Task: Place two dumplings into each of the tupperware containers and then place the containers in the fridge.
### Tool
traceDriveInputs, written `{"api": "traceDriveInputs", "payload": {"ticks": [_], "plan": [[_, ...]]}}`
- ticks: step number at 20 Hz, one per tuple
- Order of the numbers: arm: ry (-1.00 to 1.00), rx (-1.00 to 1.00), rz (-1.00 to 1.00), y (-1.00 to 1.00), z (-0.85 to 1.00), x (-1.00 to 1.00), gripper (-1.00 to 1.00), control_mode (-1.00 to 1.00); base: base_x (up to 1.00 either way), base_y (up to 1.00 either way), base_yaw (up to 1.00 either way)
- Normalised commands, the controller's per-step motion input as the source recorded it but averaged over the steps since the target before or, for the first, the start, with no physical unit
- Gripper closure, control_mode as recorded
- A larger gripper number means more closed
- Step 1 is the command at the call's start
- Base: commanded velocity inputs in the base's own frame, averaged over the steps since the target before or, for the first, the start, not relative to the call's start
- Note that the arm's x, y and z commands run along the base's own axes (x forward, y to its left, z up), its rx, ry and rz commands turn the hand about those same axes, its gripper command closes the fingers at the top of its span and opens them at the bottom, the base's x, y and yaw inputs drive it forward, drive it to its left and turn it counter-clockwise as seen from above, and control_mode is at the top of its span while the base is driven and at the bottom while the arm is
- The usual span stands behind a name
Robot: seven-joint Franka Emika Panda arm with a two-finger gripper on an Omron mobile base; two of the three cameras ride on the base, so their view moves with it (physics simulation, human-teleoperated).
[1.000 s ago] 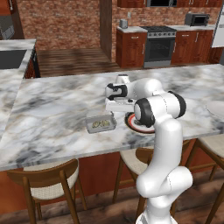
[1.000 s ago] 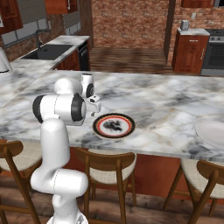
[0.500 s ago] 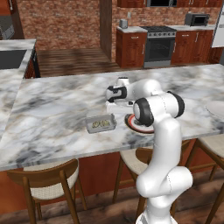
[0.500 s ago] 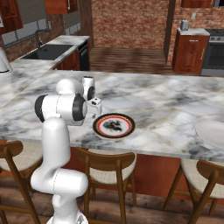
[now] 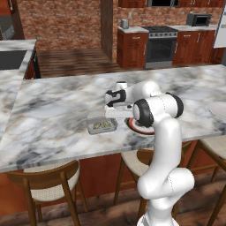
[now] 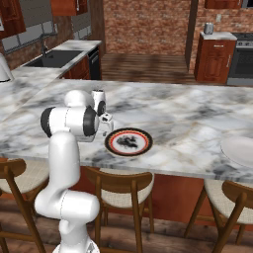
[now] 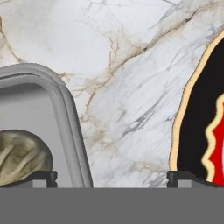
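My gripper hangs open, holding nothing, low over the marble counter. It is above the right edge of the tupperware container. In the hand view the gripper straddles that container's rim. One fingertip is over a mottled dumpling lying inside it. The other fingertip is over the plate's edge. The tupperware container holds mottled dumplings. The fridge is partly in view.
A round black, red-rimmed plate with a dark mottled patch at its middle lies right of the container, partly behind my arm. A white dish sits far right. Wooden stools line the counter's front. A dark oven stands at the back.
The hand has dipped slightly over the container. The jaws have stayed wide open and nothing on the counter has moved.
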Motion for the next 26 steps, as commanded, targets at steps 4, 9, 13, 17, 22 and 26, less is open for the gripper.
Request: {"api": "traceDriveInputs", "payload": {"ticks": [4,9,13,17,22,26], "plan": [[0.05,0.0,0.07,0.0,-0.17,0.06,-1.0,-1.0,0.0,0.0,0.0],[0.08,0.0,0.08,0.0,-0.04,0.02,-1.0,-1.0,0.0,0.0,0.0],[0.09,0.0,0.09,0.0,-0.09,0.0,-1.0,-1.0,0.0,0.0,0.0],[0.01,0.0,0.1,0.0,-0.17,0.11,-1.0,-1.0,0.0,0.0,0.0],[0.0,0.0,0.09,0.0,-0.16,0.1,-1.0,-1.0,0.0,0.0,0.0],[0.0,0.0,0.06,0.03,-0.14,0.04,1.0,-1.0,0.0,0.0,0.0]]}}
